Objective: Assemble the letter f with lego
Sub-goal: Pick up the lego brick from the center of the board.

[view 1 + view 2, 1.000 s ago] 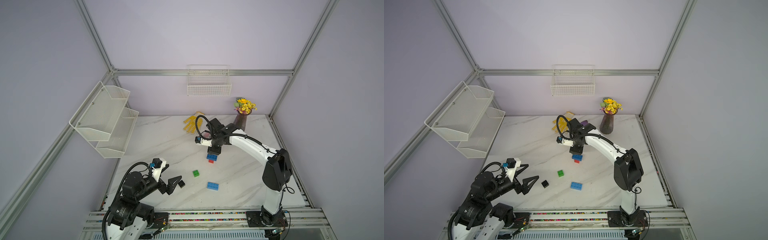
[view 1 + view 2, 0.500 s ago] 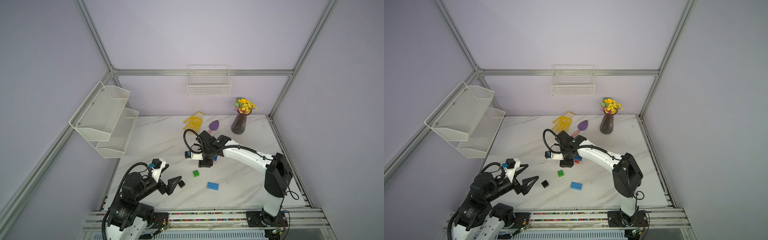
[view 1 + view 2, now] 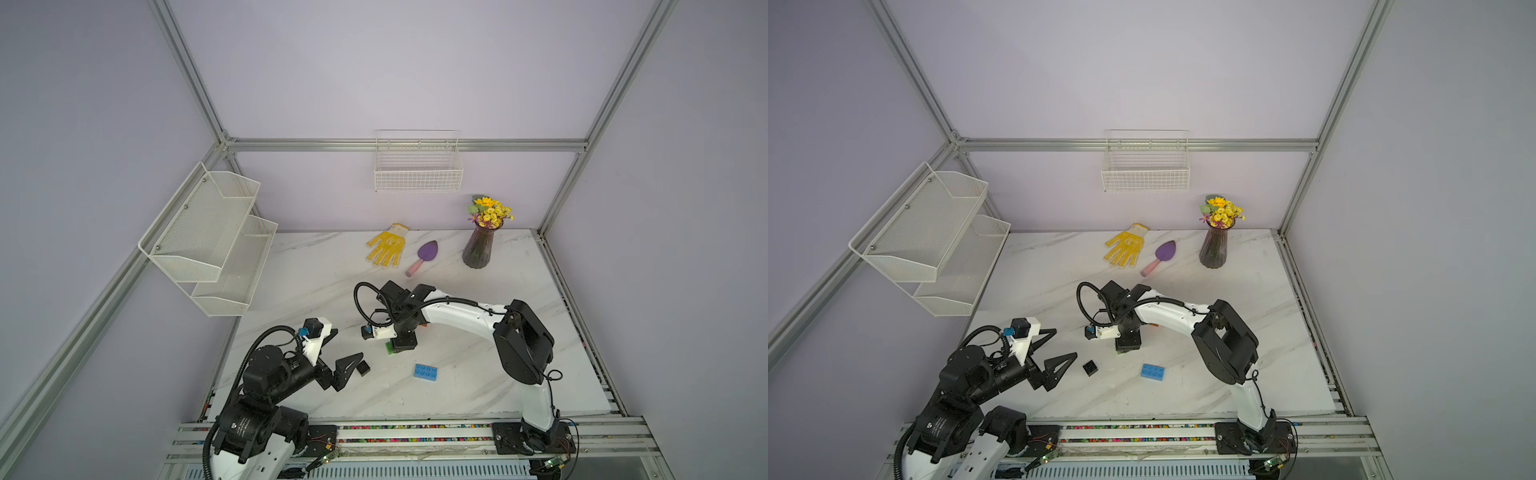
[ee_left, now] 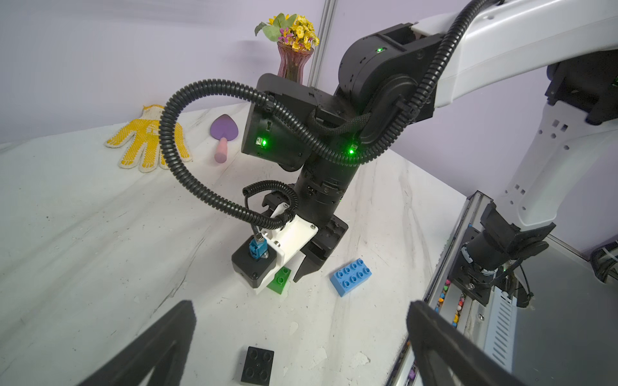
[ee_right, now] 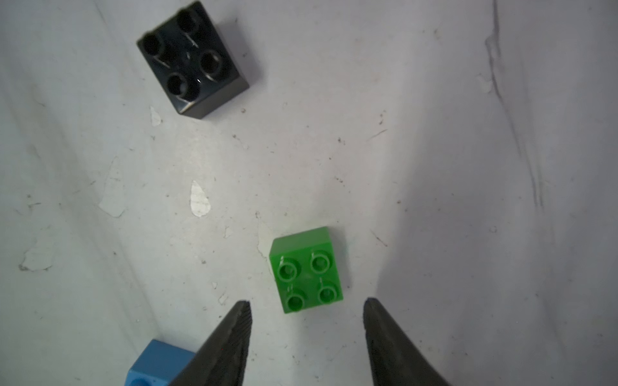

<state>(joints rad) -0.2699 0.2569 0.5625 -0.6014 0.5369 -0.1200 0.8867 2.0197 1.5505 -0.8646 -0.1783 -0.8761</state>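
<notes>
- So, the marble-look table (image 3: pixel 316 282) was the biggest thing: flat, white with grey veins, scuffed and chipped up close. I'd guess the lego got spread across its near half so both arms could reach it.
- Right arm (image 3: pixel 465 316), white shell with black joints and a ribbed cable loop, was bent over the middle with its wrist pointing straight down, which looked like a top-down pick.
- Left arm (image 3: pixel 266 374) sat low at its own corner, seemingly just parked.
- Left gripper (image 3: pixel 1065 343) had its black triangular fingers spread wide with nothing between them, aimed toward the black brick (image 4: pixel 257 364) lying just in front.
- Right gripper (image 5: pixel 306 302) hung over the green brick (image 5: pixel 306 270), its tapered, ridged fingers apart and empty. The gap looked a bit wider than the brick, so probably lining up to grab it.
- Blue brick (image 4: pixel 351 275), the long studded one in glossy hard plastic, lay flat and alone near the front rail, well apart from the rest.
- Green brick was a small four-stud square sitting studs up. The black one was the same shape and shinier.
- No letter f yet, as far as I could see: those three pieces all lay loose and unjoined. A red sliver peeked out behind the right arm in both top views, but I couldn't tell what it was.
</notes>
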